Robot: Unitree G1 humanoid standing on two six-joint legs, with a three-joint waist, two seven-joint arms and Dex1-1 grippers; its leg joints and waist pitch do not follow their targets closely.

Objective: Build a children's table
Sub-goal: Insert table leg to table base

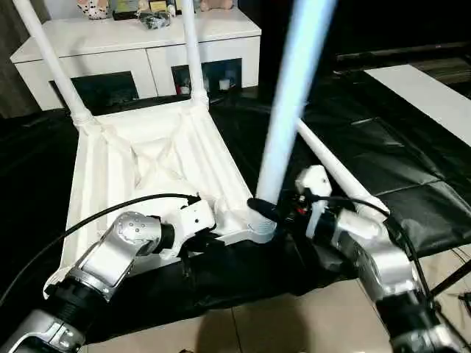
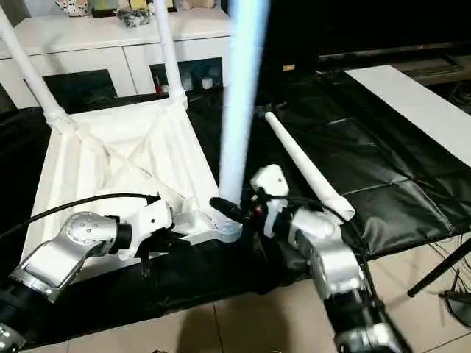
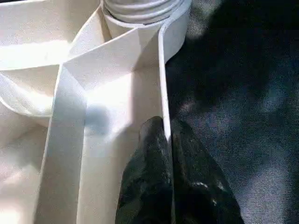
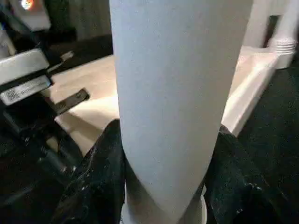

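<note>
The left gripper (image 3: 166,154) is pinching the near rim of the upside-down tabletop (image 1: 147,158), which is lying on the black work table (image 1: 412,184). Beside it, the right gripper (image 4: 163,186) is clasping a leg (image 1: 294,95) standing upright in the near corner socket (image 1: 259,224). A loose leg (image 2: 302,165) is lying just behind. Farther back, two legs (image 1: 191,51) are rising from the far corners, before a white cabinet (image 1: 132,44).

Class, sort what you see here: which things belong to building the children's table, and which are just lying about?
Belongs:
tabletop
two fitted legs
leg in right gripper
spare leg

Lying about:
white cabinet
clutter on the cabinet
</note>
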